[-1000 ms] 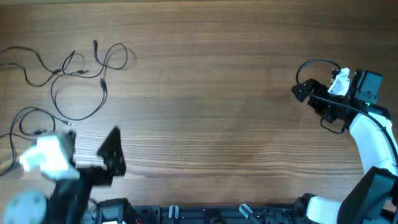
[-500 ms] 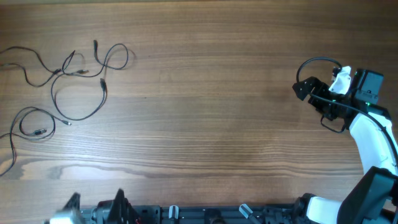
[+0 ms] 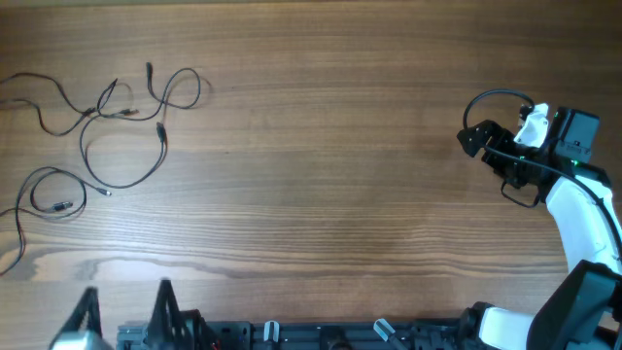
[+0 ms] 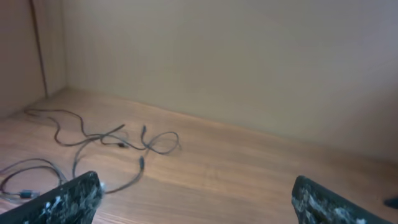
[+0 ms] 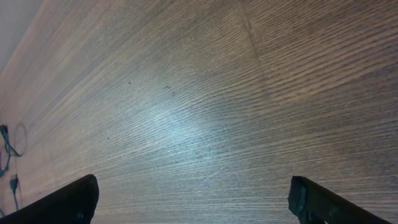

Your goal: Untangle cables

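The cables (image 3: 121,117) lie in a loose tangle at the table's far left, thin dark cords with small plug ends. A separate loop (image 3: 49,192) sits nearer the front. In the left wrist view the cables (image 4: 118,140) lie ahead and to the left. My left gripper (image 3: 126,303) is at the front left edge, open and empty, well short of the cords; its jaws (image 4: 196,200) stand wide. On the right side my right gripper (image 3: 486,157) hangs open, far from them. Between its fingertips (image 5: 193,200) is only bare wood, and a bit of cable (image 5: 7,155) shows at the left edge.
The wooden table (image 3: 321,165) runs wide between the two arms. A thick black robot cable (image 3: 496,97) arcs over the right arm. A wall (image 4: 236,56) stands behind the table in the left wrist view.
My left arm has pulled back from beside the front cable loop to the table's front edge. The right arm has hardly moved. The cables lie as before.
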